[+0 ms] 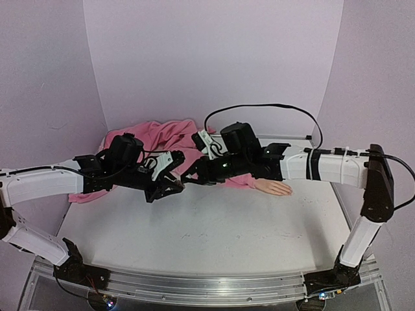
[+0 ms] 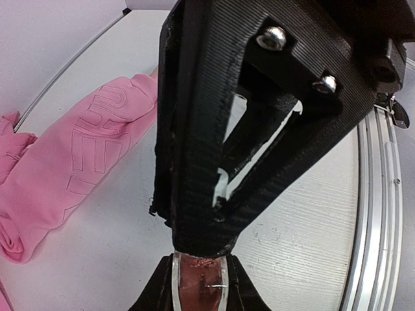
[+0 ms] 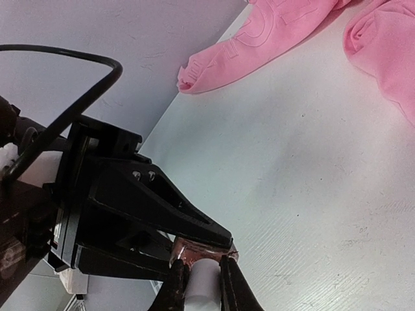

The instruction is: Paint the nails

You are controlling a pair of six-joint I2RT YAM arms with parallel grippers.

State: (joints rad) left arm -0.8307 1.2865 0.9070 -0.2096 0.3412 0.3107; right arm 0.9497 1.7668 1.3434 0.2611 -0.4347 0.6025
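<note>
The peach mannequin hand [image 1: 273, 188] lies palm down on the white table, right of centre, its wrist under my right arm. Its nails are too small to make out. My two grippers meet at table centre. My left gripper [image 1: 180, 186] [image 2: 201, 275] is shut on the tiny pinkish bottle [image 2: 201, 285] [image 3: 198, 248]. My right gripper [image 1: 192, 177] [image 3: 203, 277] is shut on the bottle's pale cap [image 3: 205, 286]. The cap sits on the bottle. Both grippers are well left of the hand.
A pink garment [image 1: 162, 137] is bunched at the back left, and shows in the left wrist view [image 2: 71, 162] and the right wrist view [image 3: 272, 39]. A black cable [image 1: 259, 107] loops above my right arm. Lilac walls enclose the table.
</note>
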